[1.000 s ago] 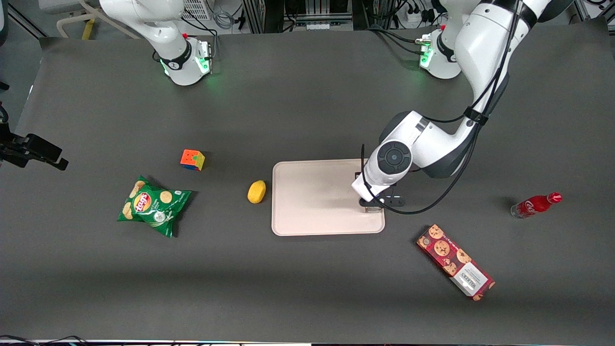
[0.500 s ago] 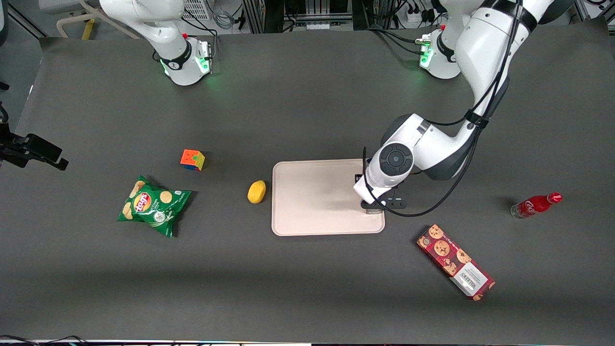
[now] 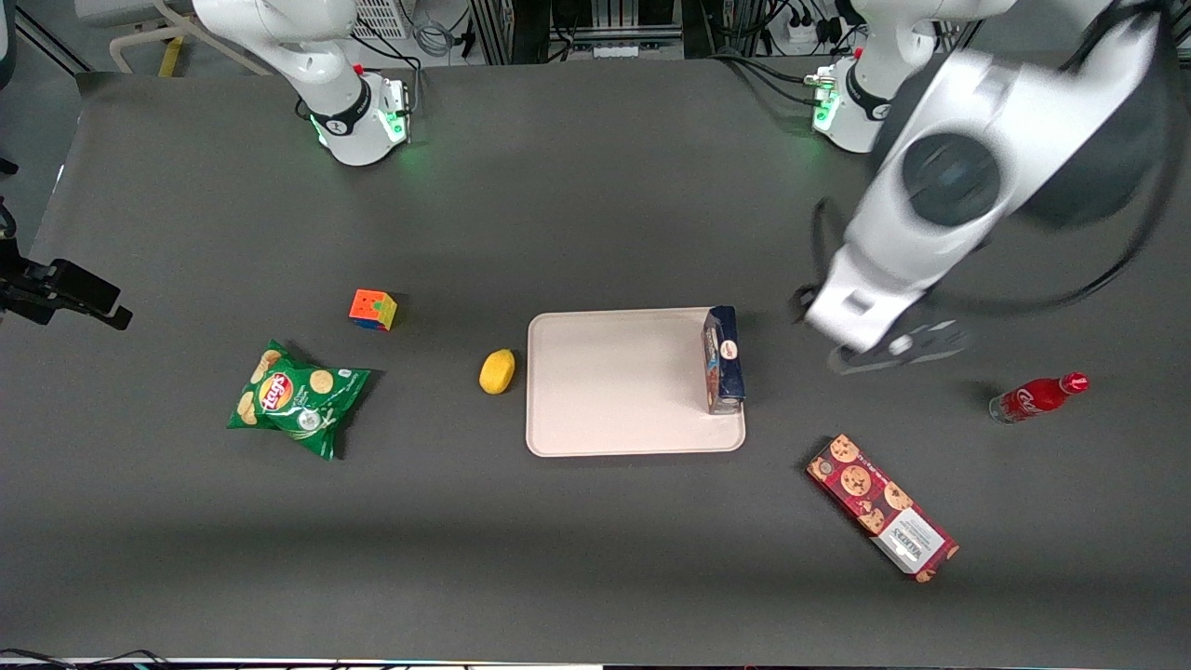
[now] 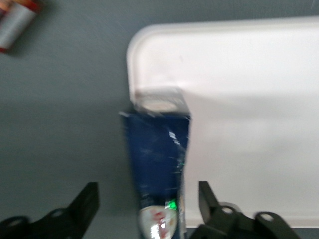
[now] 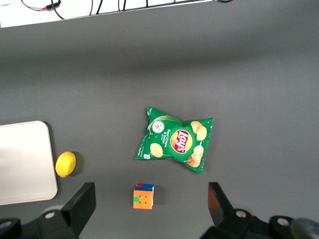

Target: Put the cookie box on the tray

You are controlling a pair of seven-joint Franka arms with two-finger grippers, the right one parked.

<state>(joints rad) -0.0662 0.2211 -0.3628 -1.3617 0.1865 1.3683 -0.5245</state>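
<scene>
The pincer [image 3: 884, 346] hangs above the desk [image 3: 595, 558] with nothing between its fingers [image 4: 84, 204], which stand wide apart in the left wrist view. It is clear of the tray [image 3: 614, 381], out at about three o'clock from it, toward the working arm's end. The arm above it is smeared with motion blur.

From the pincer, the cookie box [image 3: 723, 360] lies at roughly nine o'clock. It rests on the tray along the short edge nearest the working arm, standing on one narrow long side, with its navy top edge up and its printed face turned toward the tray's open middle. Its long axis runs twelve to six in the front view, parallel to that short edge. The end that points at twelve o'clock reaches to the tray's corner farthest from the front camera. In the left wrist view the same box [image 4: 158, 164] appears as a dark blue slab between the two fingers and well below them, with the tray's rim [image 4: 130, 64] just beside it.

A long red cookie box [image 3: 881, 507] lies on the desk at about five o'clock from the tray. A red bottle [image 3: 1037, 397] lies at three o'clock, past the pincer. A yellow lemon [image 3: 497, 371] sits just off the tray at nine o'clock.
</scene>
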